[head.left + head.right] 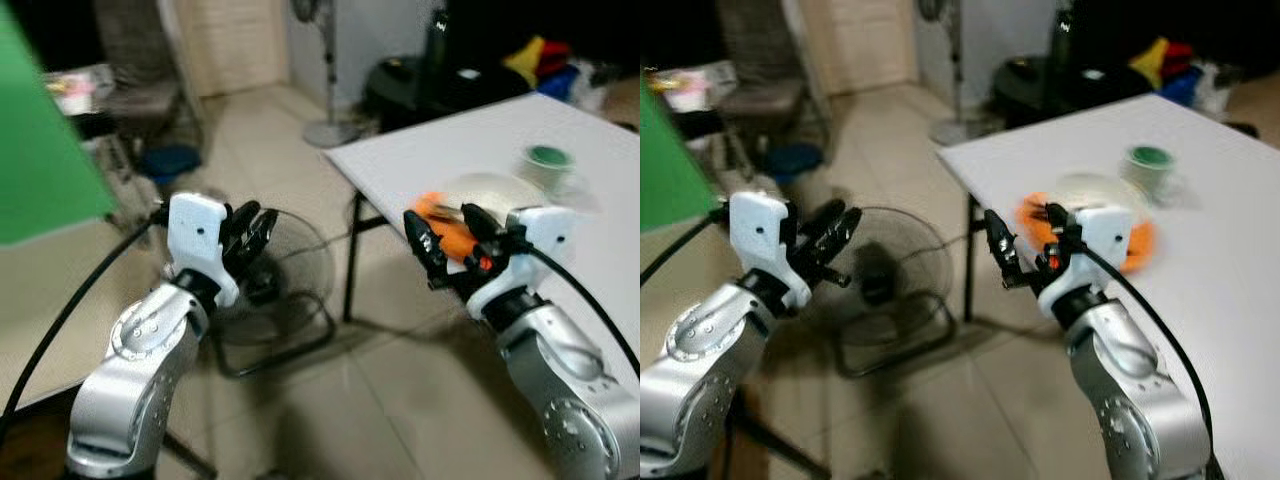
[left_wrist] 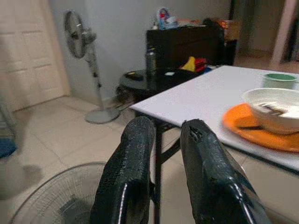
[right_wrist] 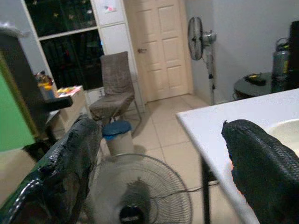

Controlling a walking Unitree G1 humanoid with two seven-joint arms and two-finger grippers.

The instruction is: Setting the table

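Note:
A white table stands to my right. Near its front corner an orange plate carries a white bowl with something lying inside. A green cup stands behind the bowl. My right gripper is open, fingers wide apart and empty, raised just in front of the plate at the table's near edge. My left gripper hovers over the floor to the left of the table, its fingers close together with nothing between them.
A floor fan lies on the tiles under my left gripper, beside the table leg. A standing fan, a low black table and a chair stand farther back. A green panel is at far left.

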